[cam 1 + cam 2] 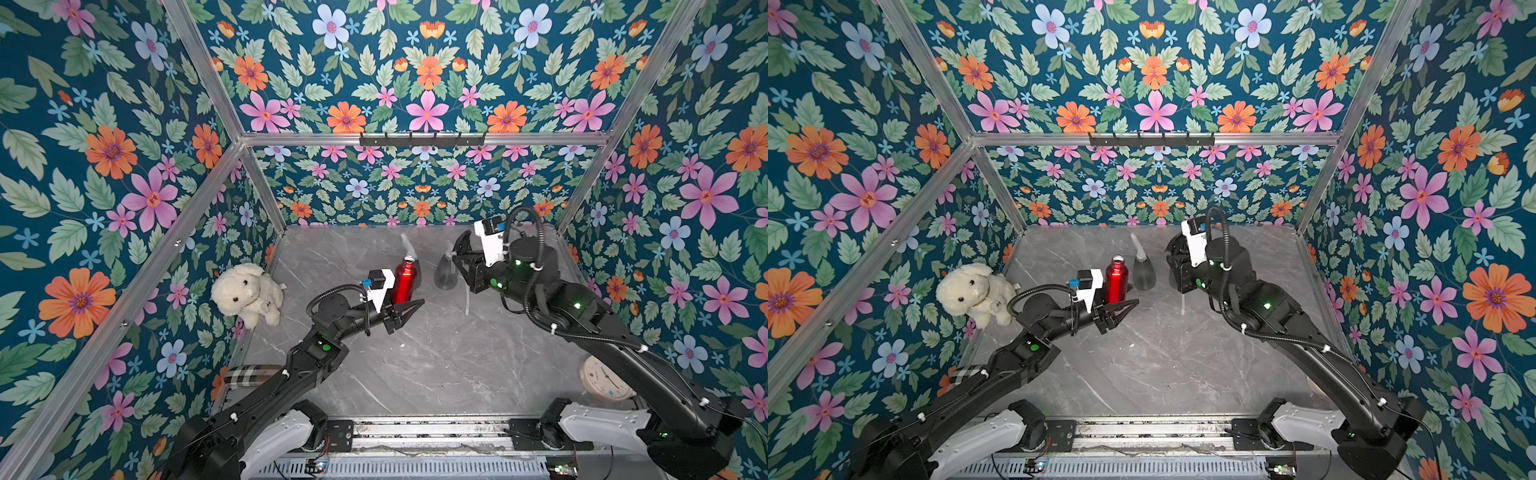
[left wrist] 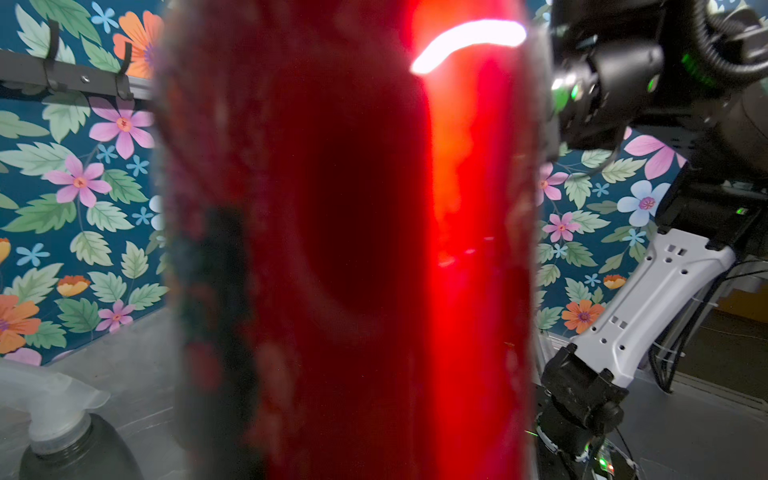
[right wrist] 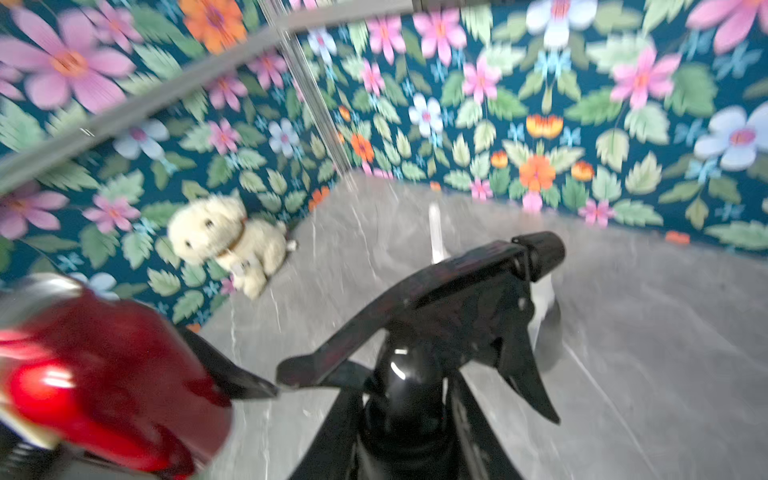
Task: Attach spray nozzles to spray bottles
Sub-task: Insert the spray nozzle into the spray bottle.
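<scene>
**Black spray nozzle, in hand; red bottle unfitted**

Black plastic trigger spray nozzle [image 3: 436, 324], grasped at its collar by the right claw [image 3: 401, 419] and held above the tabletop [image 1: 415, 374] toward the far edge. Long axis near upright: thin translucent dip tube [image 1: 467, 297] hangs down, spout aimed roughly at the far edge. Likely light and rigid; tube flexible, apt to snag; collar is the sound hold. Slim shiny red metal bottle [image 1: 404, 280], upright near mid-tabletop, mouth open; probably slippery and easily tipped, best braced at the body. Left claw [image 1: 417, 304] half open, holding it by the body. Two translucent smoky-grey plastic bottles [image 1: 1144, 274], toward the far edge, appear already fitted with whitish nozzles [image 1: 1137, 245]
</scene>
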Motion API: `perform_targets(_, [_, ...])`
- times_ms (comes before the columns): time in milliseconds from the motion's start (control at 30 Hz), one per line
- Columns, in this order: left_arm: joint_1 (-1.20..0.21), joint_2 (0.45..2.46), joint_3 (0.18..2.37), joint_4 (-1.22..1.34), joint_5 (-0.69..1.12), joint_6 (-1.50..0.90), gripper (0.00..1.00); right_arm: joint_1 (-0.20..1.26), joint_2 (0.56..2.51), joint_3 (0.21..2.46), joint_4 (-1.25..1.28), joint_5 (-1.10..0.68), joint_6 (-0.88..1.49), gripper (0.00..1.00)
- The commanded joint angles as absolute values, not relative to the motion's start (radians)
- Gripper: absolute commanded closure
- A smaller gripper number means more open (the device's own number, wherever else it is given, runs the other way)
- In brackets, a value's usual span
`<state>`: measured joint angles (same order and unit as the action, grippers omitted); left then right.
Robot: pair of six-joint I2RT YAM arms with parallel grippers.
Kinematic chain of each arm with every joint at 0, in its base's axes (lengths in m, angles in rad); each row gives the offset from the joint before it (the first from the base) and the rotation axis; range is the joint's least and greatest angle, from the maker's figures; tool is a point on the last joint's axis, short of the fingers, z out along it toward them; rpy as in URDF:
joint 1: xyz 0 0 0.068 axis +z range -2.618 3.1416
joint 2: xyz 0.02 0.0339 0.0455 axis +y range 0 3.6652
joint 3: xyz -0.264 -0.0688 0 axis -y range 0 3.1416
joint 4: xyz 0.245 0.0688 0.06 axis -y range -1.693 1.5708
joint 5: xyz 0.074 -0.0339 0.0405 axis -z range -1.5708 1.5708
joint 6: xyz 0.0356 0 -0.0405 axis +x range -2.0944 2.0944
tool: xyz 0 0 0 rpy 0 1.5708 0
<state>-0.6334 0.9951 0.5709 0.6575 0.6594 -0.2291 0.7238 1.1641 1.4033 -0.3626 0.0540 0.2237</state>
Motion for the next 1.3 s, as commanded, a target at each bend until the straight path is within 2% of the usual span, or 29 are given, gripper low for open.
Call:
perform_targets(0, [-0.634,1.006,0.583,0.729,0.699,-0.243,1.0,0.724,1.174,1.477,-0.163,0.017,0.131,0.74])
perform_targets(133, [-0.634,1.014,0.593,0.737,0.733,-0.253,1.0,0.725,1.227,1.577,-0.059,-0.079,0.122,0.74])
perform_targets(433, [-0.635,1.05,0.613,0.75,0.775,-0.272,1.0,0.747,1.28,1.602,0.179,-0.246,0.149,0.75])
perform_targets(867, [-0.643,1.059,0.618,0.766,0.784,-0.275,1.0,0.767,1.381,1.699,0.173,-0.353,0.217,0.75])
perform_targets(1267, [-0.644,1.048,0.614,0.766,0.775,-0.261,1.0,0.782,1.387,1.66,0.164,-0.365,0.232,0.77])
